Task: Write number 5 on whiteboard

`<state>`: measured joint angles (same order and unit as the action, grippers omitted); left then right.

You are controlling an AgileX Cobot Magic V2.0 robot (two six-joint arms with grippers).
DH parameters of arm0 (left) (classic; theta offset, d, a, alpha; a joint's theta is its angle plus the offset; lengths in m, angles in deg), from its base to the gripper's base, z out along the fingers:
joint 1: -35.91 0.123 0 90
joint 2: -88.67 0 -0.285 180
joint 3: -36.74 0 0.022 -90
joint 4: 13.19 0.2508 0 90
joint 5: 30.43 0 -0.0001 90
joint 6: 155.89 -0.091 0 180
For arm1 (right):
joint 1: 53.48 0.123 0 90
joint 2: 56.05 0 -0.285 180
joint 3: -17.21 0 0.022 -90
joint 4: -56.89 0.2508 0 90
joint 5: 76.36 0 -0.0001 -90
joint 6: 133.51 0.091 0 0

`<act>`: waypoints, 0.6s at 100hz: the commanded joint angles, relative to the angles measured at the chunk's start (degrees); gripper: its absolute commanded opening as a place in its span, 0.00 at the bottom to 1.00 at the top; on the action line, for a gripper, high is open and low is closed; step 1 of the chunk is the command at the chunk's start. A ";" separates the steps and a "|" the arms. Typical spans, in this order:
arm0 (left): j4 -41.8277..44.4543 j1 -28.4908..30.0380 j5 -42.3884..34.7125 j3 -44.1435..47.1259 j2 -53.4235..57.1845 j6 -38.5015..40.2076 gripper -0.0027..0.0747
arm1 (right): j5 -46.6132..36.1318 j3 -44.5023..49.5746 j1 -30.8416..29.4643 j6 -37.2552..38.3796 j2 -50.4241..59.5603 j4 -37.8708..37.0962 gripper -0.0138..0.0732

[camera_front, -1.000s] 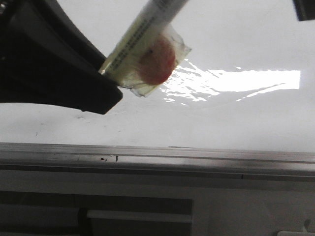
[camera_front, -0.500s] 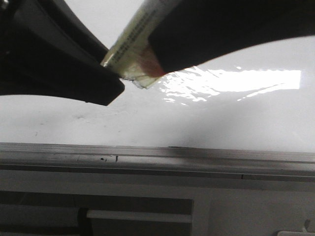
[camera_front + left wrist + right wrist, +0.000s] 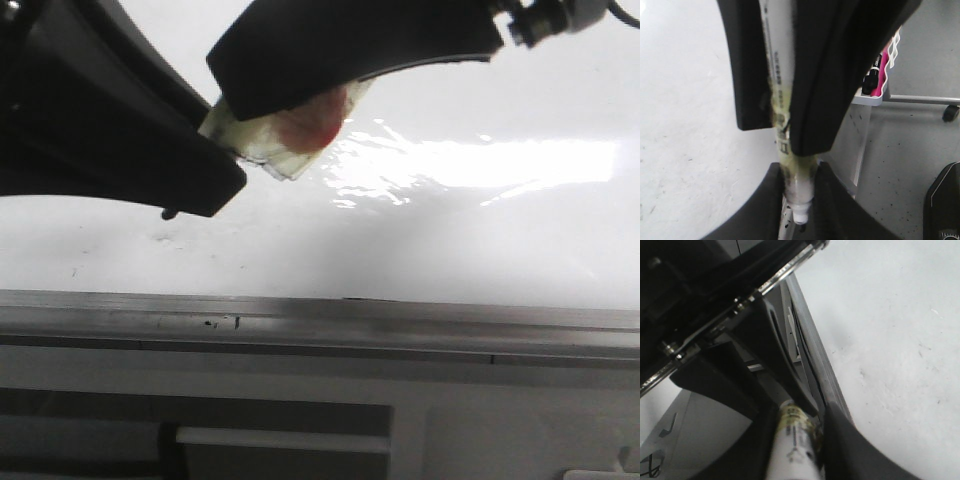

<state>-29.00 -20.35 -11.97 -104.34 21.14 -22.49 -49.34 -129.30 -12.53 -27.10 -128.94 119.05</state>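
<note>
In the front view we see the left claw [image 3: 215, 150] as a dark mass at the upper left, above the whiteboard [image 3: 450, 250]. Its fingers are closed on the marker [image 3: 270, 135], whose yellowed, tape-wrapped barrel with a reddish patch juts out just to the right of the dark finger. From the left wrist camera we see the same marker [image 3: 782, 115] between the right claw's two black fingers, its whitish end poking out below them.

Moving right, the right claw [image 3: 300, 95] comes in from the upper right and lies across the marker, hiding most of the barrel. In the right wrist view we find the marker [image 3: 795, 440] sitting between the right claw's [image 3: 800, 450] dark fingers; they flank it closely, but we cannot tell whether they are actually pressing on it.

The whiteboard spreads across the whole scene, glossy, with a bright glare patch right of the marker and faint grey specks. Its grey metal edge strip [image 3: 400, 315] runs along the near side. We cannot make out any strokes of the number 5 on the board.
</note>
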 commanded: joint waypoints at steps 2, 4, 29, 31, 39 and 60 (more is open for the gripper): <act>-0.04 -0.42 -4.20 -1.77 1.01 -0.99 0.05 | -0.72 -2.08 -0.17 0.42 0.37 3.61 0.09; -0.04 -0.42 -4.20 -1.77 1.01 -0.86 0.08 | -0.72 -2.08 -0.17 0.42 0.37 3.61 0.09; -1.52 -0.32 -4.27 -1.77 3.01 5.59 0.72 | -2.18 -2.08 -0.17 0.42 1.13 2.28 0.09; -1.52 -0.32 -4.14 -1.77 3.38 5.59 0.75 | -2.54 -2.08 -0.17 0.42 1.43 1.67 0.09; -1.52 -0.02 -4.24 -1.77 6.54 7.44 0.77 | -5.24 -2.08 -0.17 0.42 3.01 -0.35 0.09; -1.52 6.89 -6.79 0.18 18.09 21.34 0.57 | -13.73 -1.95 -0.17 0.42 8.16 -9.31 0.09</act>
<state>-29.48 -16.27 -13.31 -103.66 34.37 -7.48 -57.58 -129.40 -12.53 -26.76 -123.76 112.96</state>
